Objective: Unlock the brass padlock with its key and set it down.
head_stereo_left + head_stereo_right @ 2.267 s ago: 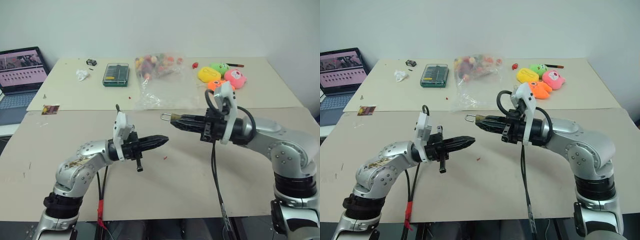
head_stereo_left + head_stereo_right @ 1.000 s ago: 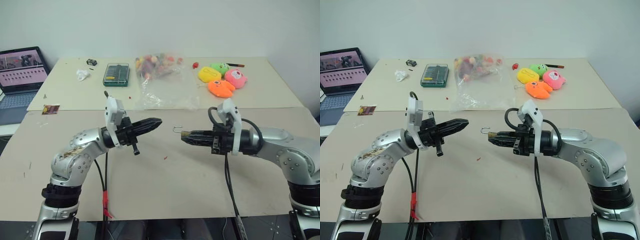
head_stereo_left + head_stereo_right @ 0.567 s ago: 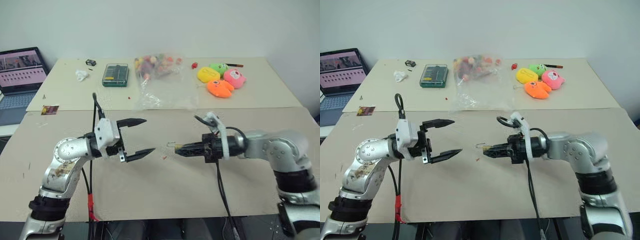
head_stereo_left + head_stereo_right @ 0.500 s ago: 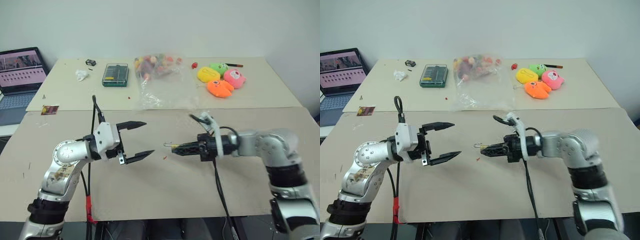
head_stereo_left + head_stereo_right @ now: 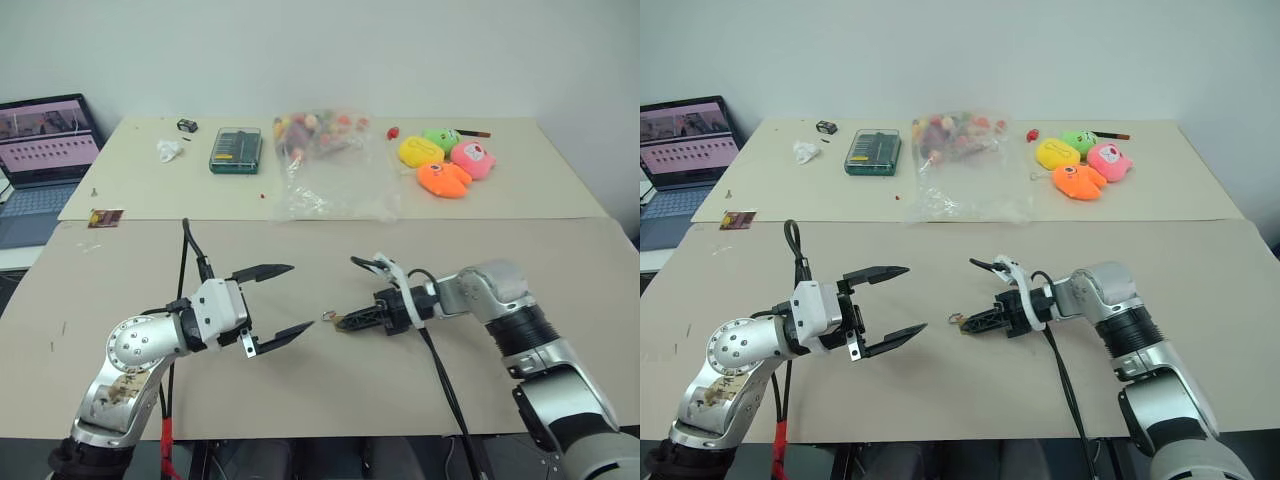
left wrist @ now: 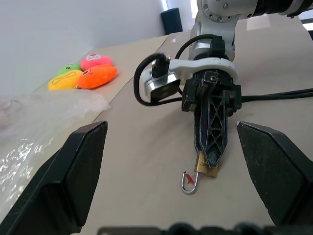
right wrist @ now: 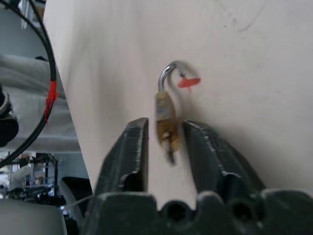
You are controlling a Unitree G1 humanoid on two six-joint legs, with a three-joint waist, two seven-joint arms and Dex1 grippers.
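The brass padlock [image 7: 165,117] is tiny and golden, and its silvery shackle [image 7: 167,74] is swung open into a hook. It lies at the table top between the fingers of my right gripper [image 5: 342,322], with a gap on each side of it. That gripper is open and points left and down at the table's middle. A thin blurred stub [image 7: 170,152] at the padlock's lower end may be the key; I cannot tell. My left gripper [image 5: 298,297] is wide open with nothing in it, a little to the left, facing the padlock [image 6: 205,169].
A tiny red scrap [image 7: 188,82] lies by the shackle. At the back are a laptop [image 5: 40,140], a green tool case [image 5: 236,150], a clear bag of colourful things [image 5: 325,165] and plush toys [image 5: 445,165]. A cable [image 5: 445,370] trails from my right wrist.
My left gripper has opened wide, rolled and drawn back and down. My right gripper has sunk to the table with the padlock, and its fingers have parted from it.
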